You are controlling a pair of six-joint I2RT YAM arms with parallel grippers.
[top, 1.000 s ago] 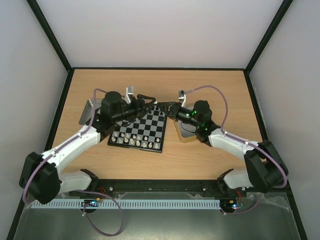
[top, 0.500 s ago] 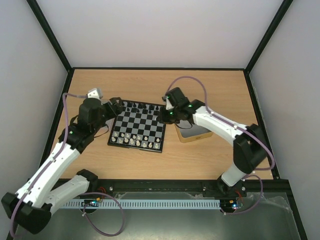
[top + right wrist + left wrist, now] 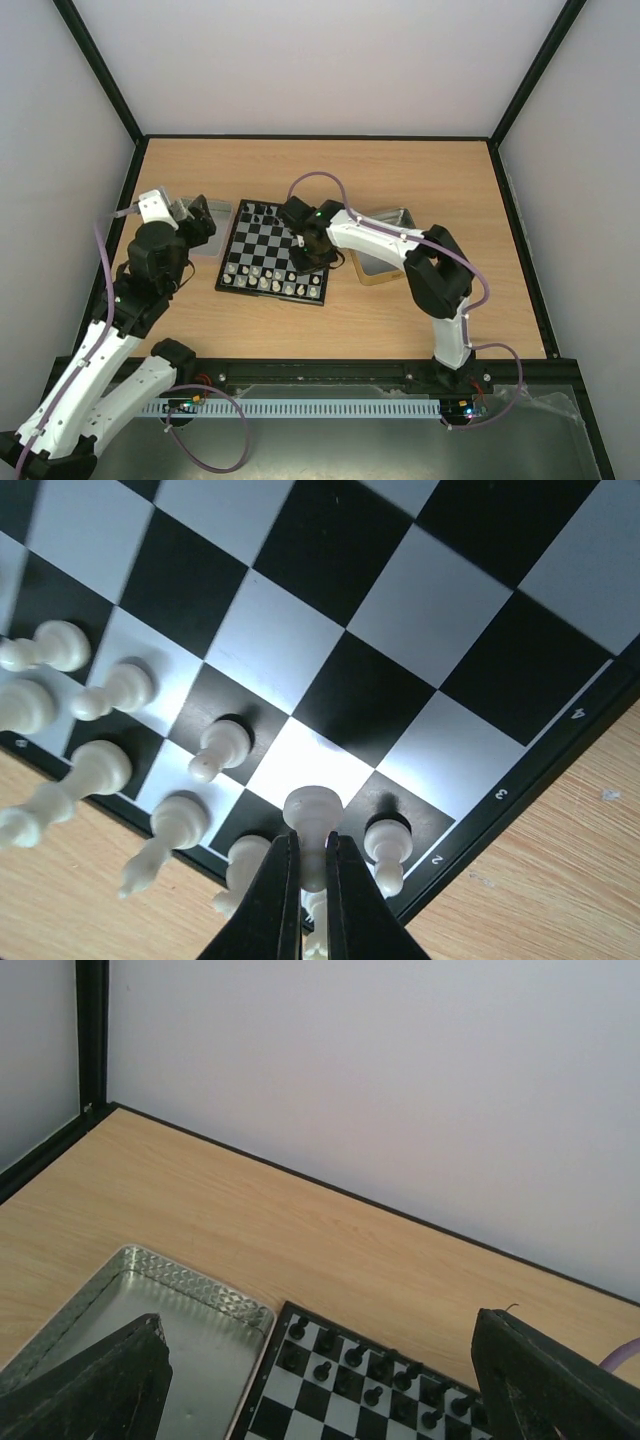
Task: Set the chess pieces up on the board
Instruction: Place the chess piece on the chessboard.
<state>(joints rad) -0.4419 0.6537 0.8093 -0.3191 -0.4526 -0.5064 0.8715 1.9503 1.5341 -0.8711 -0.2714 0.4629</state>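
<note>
— Overhead, the right arm just hides part of the small black-and-silver chequered chessboard [image 3: 262,248]. What is it holding?

— Its wrist camera tells you: the right gripper [image 3: 312,842] is clenched on a tiny cream pawn [image 3: 312,808], in among the tiny cream chess pieces [image 3: 222,746] lined along the board's near edge. Whether the pawn touches its square, I cannot tell.

— And the left?

— The left gripper [image 3: 195,215] hangs over the grey embossed metal tray [image 3: 180,1290], just left of the board. Its own view shows the fingers spread wide with nothing between them, and the tiny black pieces [image 3: 372,1372] on the far row.

— A second ago?

— Both arms crowded the board's far edge then. The left has pulled back to the tray, and the right has swung away from the gold-sided square tin [image 3: 385,272] over to the near rows.
</note>
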